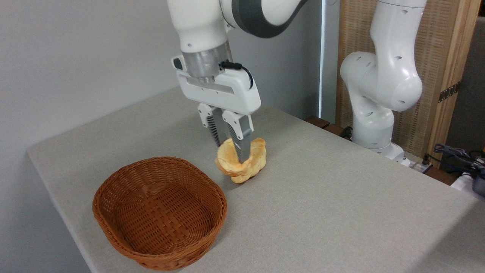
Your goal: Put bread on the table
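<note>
Placing step, by the look of it, and close to its end. Gripper [232,148] pointing straight down, fingers opening at the middle of the bread [242,163] and letting it go, one finger plainly in front of the crust, the other mostly hidden behind. Bread low over the grey surface [333,204], just to the right of the wicker basket [159,212] and clear of its rim; bottom edge either touching or a little above the cloth-like top, hard to tell which from this angle. Basket holding nothing visible. Judged next: settle any last bit downward, finish spreading the fingers gently and lift straight up. Worth minding: a soft, lumpy bun tilted in the grip, likely to roll or cling to a finger on release, so a slow opening and a vertical retreat, away from the basket wall.
</note>
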Available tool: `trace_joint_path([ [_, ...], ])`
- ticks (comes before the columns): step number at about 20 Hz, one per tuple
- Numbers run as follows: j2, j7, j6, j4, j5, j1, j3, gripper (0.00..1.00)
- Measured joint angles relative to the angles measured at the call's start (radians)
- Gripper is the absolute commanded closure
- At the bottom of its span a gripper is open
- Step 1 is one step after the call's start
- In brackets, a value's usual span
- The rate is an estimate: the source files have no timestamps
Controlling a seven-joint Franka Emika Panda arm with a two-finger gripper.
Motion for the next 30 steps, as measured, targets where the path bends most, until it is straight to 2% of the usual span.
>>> trace_joint_path([
  [5,-0.022,0.023,0.001,-0.126,-0.001,-0.054,-0.001,0.0],
  [8,-0.007,0.023,0.004,-0.146,-0.001,-0.08,-0.002,0.0],
  [13,-0.002,0.036,0.013,-0.143,-0.001,-0.08,0.0,0.0],
  [22,-0.007,0.037,0.063,-0.075,-0.001,-0.079,0.055,0.0],
  [27,0.0,0.037,0.204,-0.048,-0.001,-0.078,0.063,0.0],
  [30,0.032,0.037,0.267,0.007,-0.001,-0.075,0.066,0.0],
])
